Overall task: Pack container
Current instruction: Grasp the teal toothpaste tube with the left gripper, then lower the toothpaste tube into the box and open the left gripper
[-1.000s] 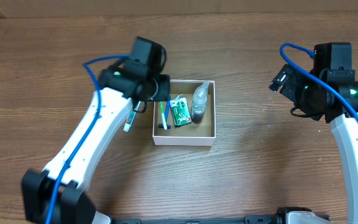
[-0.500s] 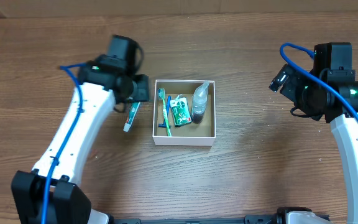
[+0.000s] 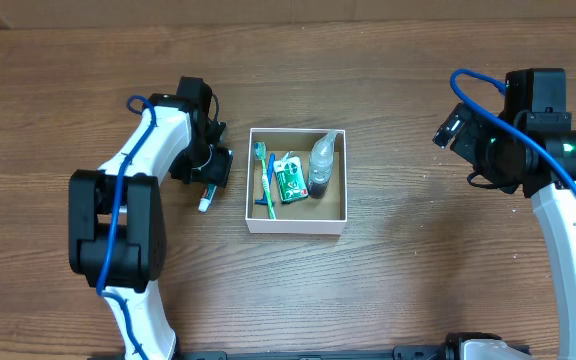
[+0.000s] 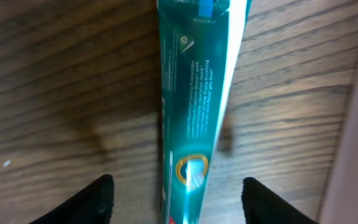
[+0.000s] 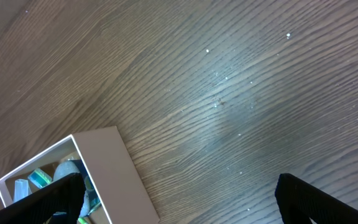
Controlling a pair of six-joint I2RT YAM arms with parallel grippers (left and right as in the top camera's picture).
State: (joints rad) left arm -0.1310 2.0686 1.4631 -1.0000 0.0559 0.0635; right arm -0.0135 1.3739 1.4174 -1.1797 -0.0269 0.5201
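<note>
Just left of the container (image 3: 296, 225), left gripper (image 4: 178, 182) spread wide astride a toothpaste tube (image 4: 191, 106), fingers clear of it on both sides. Well right of the container, right gripper (image 5: 178, 186) likewise released, holding nothing.

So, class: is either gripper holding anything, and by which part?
Nothing is held. The left gripper stands open astride the toothpaste tube lying on the table; the right gripper is open and empty.
</note>
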